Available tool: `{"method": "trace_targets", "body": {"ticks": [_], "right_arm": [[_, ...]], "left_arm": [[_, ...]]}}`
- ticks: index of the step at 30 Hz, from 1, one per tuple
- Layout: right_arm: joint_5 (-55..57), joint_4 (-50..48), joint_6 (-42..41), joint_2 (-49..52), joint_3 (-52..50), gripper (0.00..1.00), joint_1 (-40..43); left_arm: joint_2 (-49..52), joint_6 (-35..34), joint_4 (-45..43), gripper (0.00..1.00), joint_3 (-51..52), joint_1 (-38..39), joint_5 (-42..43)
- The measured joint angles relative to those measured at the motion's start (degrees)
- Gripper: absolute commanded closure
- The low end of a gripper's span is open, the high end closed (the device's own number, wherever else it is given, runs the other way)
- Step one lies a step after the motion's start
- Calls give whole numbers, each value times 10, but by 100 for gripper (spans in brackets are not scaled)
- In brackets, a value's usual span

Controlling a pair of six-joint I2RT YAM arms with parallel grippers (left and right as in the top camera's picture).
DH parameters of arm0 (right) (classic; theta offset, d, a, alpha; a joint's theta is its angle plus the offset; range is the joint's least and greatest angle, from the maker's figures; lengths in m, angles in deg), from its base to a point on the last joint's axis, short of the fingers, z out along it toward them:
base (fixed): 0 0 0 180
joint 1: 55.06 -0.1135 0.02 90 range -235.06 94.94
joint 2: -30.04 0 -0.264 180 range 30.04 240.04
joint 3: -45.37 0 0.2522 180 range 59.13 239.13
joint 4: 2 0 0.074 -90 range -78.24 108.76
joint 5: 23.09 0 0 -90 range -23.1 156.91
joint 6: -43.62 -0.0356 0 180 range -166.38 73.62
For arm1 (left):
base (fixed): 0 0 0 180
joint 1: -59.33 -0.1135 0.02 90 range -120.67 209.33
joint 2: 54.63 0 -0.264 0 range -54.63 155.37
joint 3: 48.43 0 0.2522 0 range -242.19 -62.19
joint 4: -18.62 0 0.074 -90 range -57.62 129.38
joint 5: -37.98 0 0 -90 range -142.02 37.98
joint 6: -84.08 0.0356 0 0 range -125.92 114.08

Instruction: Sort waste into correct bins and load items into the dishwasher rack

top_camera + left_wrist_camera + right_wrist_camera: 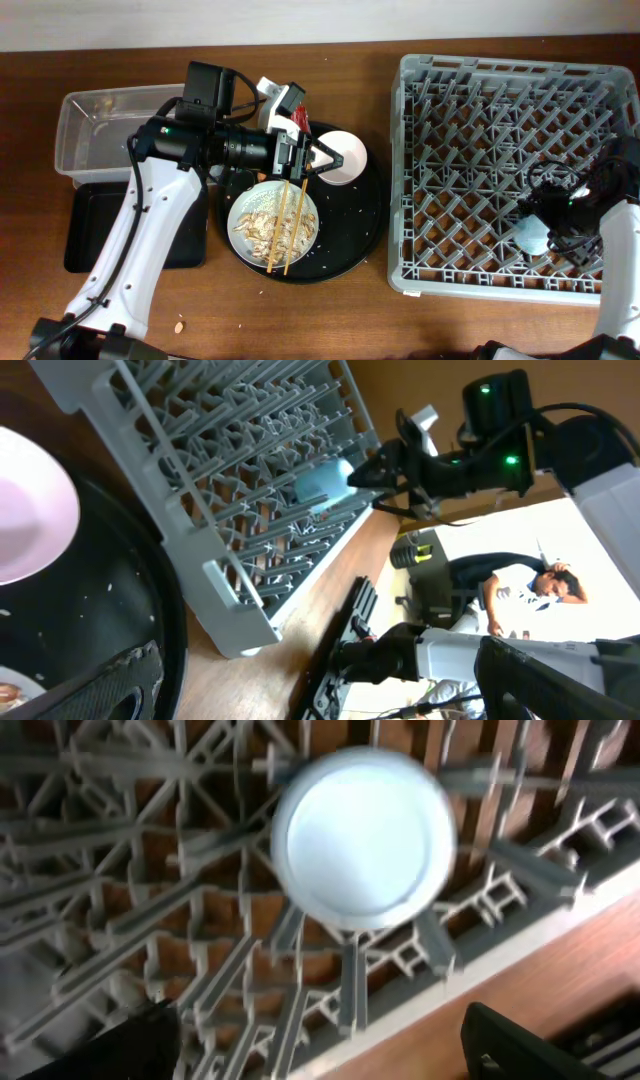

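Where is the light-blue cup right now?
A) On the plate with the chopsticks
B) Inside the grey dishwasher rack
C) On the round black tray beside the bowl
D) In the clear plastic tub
B: the overhead view shows the light-blue cup sitting among the pegs near the front right of the grey dishwasher rack, and the right wrist view looks straight down on it there.

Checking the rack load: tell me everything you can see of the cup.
The cup is small, round, pale blue, smooth and plain, plastic-looking. It sits in the rack, toward its near right corner, a round face up toward the right wrist camera; mouth or base, unclear. The right claw hangs open above, apparently not touching it.
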Motion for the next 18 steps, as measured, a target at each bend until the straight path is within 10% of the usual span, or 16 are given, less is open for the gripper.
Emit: {"method": "trace_targets", "body": {"ticks": [6,10,18], "right_arm": [[-146,-6,84,-101,77,16,-49],[-212,-93,103,-154,86,21,-241],[13,-307,-20,144,87,34,-502]], "left_arm": [[0,-4,7,1,0,18,-198],[0,-32,14,1,0,28,-300],[-103,-72,140,1,-3,-125,-453]]}}
